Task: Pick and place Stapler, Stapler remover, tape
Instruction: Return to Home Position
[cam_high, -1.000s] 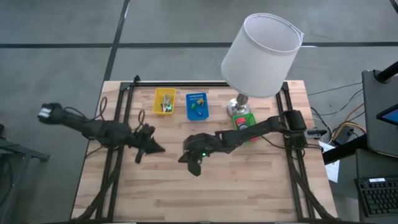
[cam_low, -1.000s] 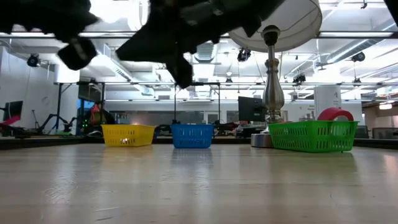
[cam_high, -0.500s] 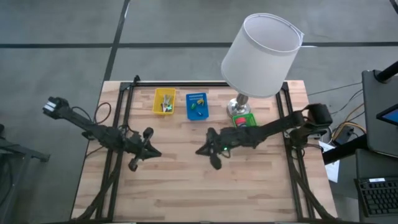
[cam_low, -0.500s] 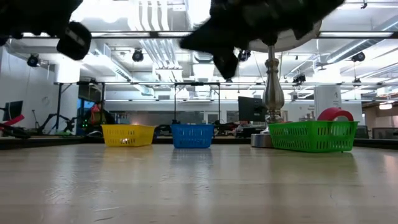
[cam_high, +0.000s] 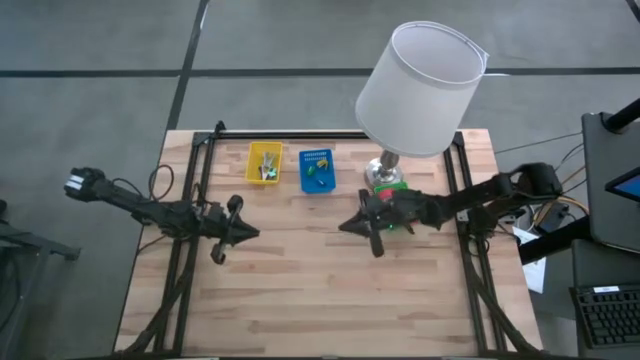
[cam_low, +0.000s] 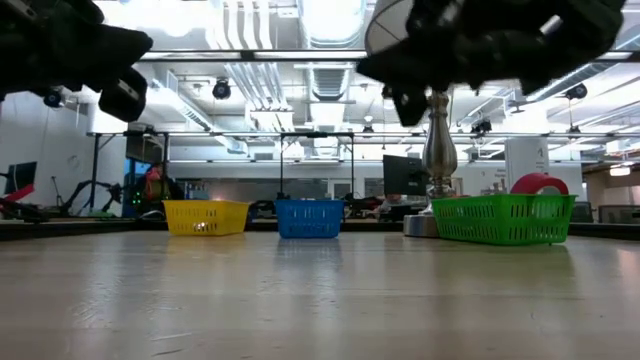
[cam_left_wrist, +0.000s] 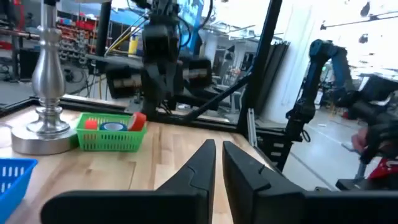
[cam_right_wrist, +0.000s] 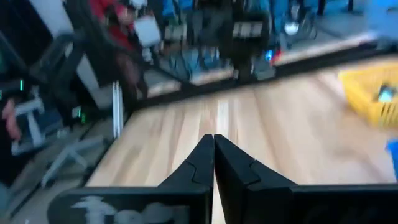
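Note:
Red tape (cam_low: 538, 183) sticks up out of the green basket (cam_high: 392, 194) by the lamp's foot; the left wrist view shows red tape (cam_left_wrist: 138, 119) and blue tape (cam_left_wrist: 114, 126) lying in that basket. Small things lie in the yellow basket (cam_high: 264, 162) and the blue basket (cam_high: 316, 170); which is the stapler or the stapler remover cannot be told. My right gripper (cam_high: 343, 226) hangs shut and bare above the table, just left of the green basket. My left gripper (cam_high: 252, 234) hangs above the left half, fingers (cam_left_wrist: 208, 155) almost together, holding nothing.
A lamp with a big white shade (cam_high: 420, 90) stands on a metal foot (cam_left_wrist: 43, 127) at the far right, right behind the green basket. Black frame rails (cam_high: 190, 200) run along both table sides. Bare wood (cam_high: 320, 290) fills the near half.
My right gripper has drawn back from mid-table toward the table's right edge, staying shut and bare, and now hangs beside the green basket. My left gripper has sunk a little and rolled about its own axis, staying over the left half.

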